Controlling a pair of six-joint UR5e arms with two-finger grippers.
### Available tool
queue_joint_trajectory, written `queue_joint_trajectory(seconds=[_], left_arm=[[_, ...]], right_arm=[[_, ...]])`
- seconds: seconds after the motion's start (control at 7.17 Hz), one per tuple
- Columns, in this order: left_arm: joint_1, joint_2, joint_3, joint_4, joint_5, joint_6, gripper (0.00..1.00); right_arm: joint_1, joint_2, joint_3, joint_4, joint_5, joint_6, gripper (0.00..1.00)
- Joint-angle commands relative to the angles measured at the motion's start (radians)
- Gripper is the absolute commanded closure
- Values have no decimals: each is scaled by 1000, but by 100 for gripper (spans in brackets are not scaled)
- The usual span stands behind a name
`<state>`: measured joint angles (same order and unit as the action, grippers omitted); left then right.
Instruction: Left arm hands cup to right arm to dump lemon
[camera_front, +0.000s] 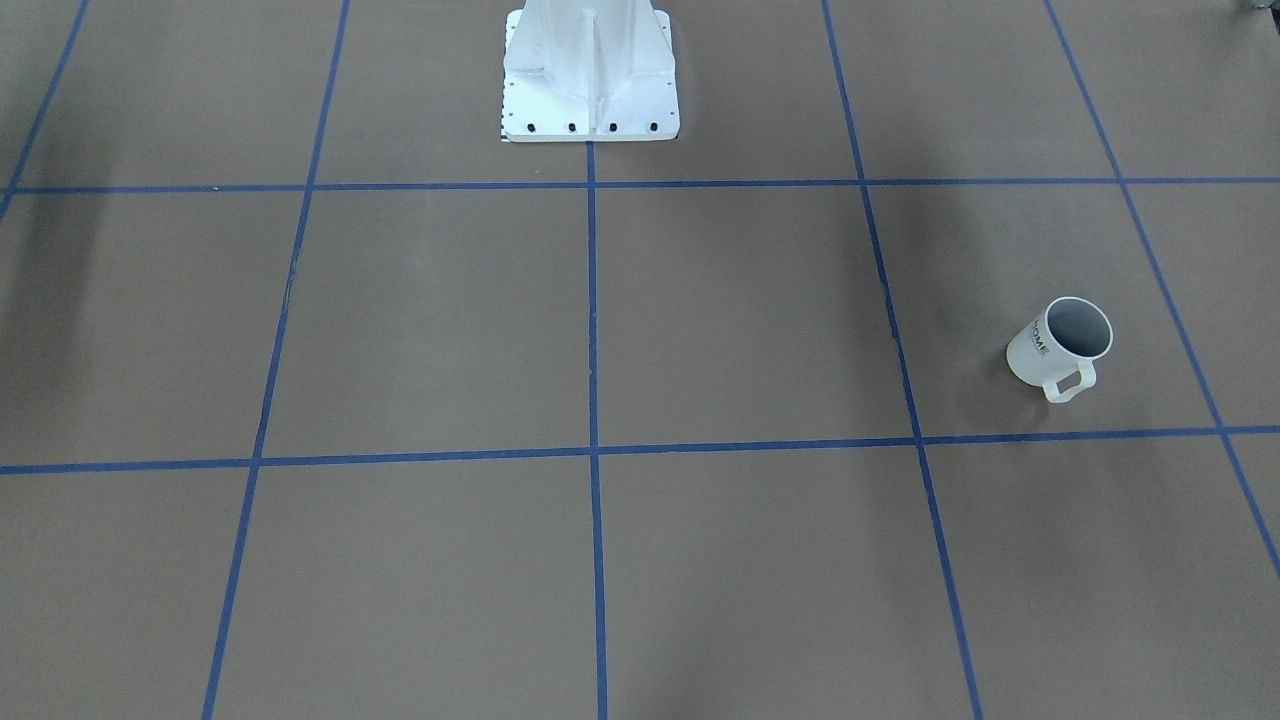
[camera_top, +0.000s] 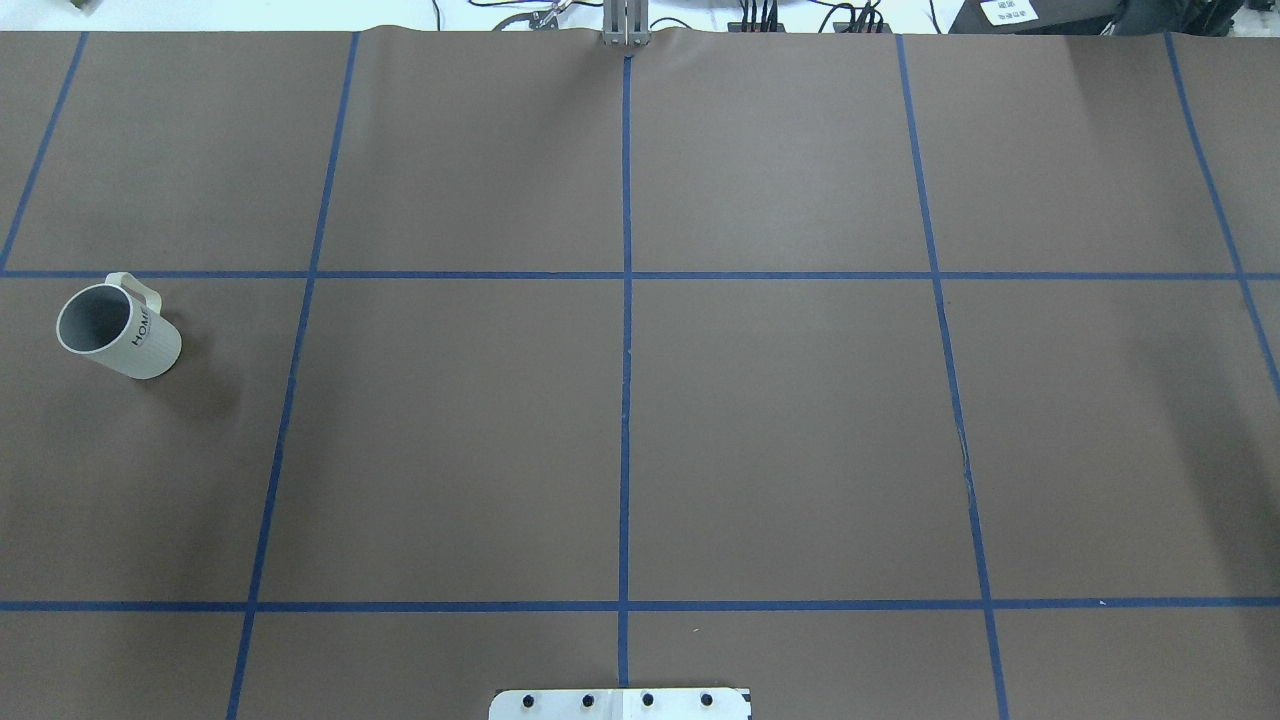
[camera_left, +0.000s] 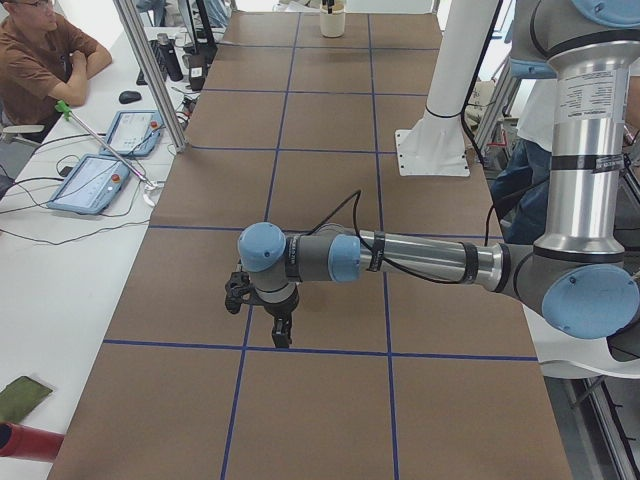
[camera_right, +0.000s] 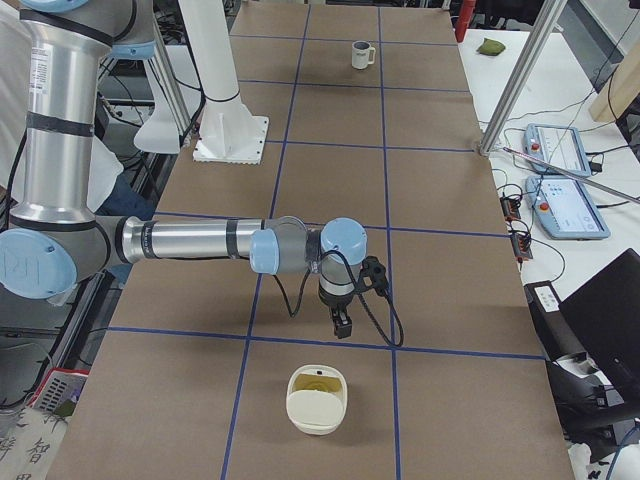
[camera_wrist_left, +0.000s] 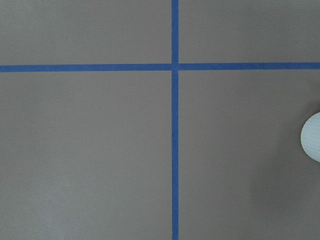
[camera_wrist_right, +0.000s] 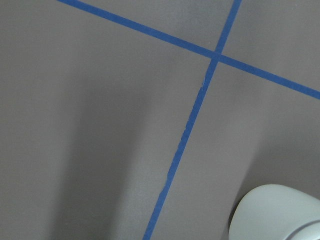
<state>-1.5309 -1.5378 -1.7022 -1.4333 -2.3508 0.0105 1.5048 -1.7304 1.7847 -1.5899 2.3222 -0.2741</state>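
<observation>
The cup (camera_top: 118, 333) is a white mug marked "HOME". It stands alone on the brown table at the robot's left, also in the front view (camera_front: 1060, 345) and far off in the exterior right view (camera_right: 362, 55). Its grey inside shows no lemon. No arm shows in the overhead or front views. The left gripper (camera_left: 281, 335) hangs low over the table in the exterior left view, where the cup does not show. The right gripper (camera_right: 343, 325) hangs just behind a white bowl (camera_right: 317, 398). I cannot tell whether either gripper is open or shut.
The bowl holds a pale yellow ring, too small to identify. A white rounded edge shows in the left wrist view (camera_wrist_left: 312, 142) and in the right wrist view (camera_wrist_right: 280, 215). The white robot base (camera_front: 590, 70) stands at the table's edge. Operators' tablets (camera_left: 95, 180) lie on a side table.
</observation>
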Motion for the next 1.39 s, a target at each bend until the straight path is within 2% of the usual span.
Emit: queue_joint_trajectory(seconds=[0.0, 0.56, 0.98, 1.25], left_arm=[[-2, 10, -5, -3, 4, -1, 0], [-5, 50, -19, -10, 39, 2, 0], [-5, 54, -49, 2, 33, 0, 0], [-6, 70, -51, 1, -13, 0, 0]], right_arm=[[0, 0, -1, 18, 0, 1, 0], [0, 11, -10, 18, 0, 1, 0], [-2, 37, -25, 16, 0, 3, 0], [-2, 64, -54, 16, 2, 3, 0]])
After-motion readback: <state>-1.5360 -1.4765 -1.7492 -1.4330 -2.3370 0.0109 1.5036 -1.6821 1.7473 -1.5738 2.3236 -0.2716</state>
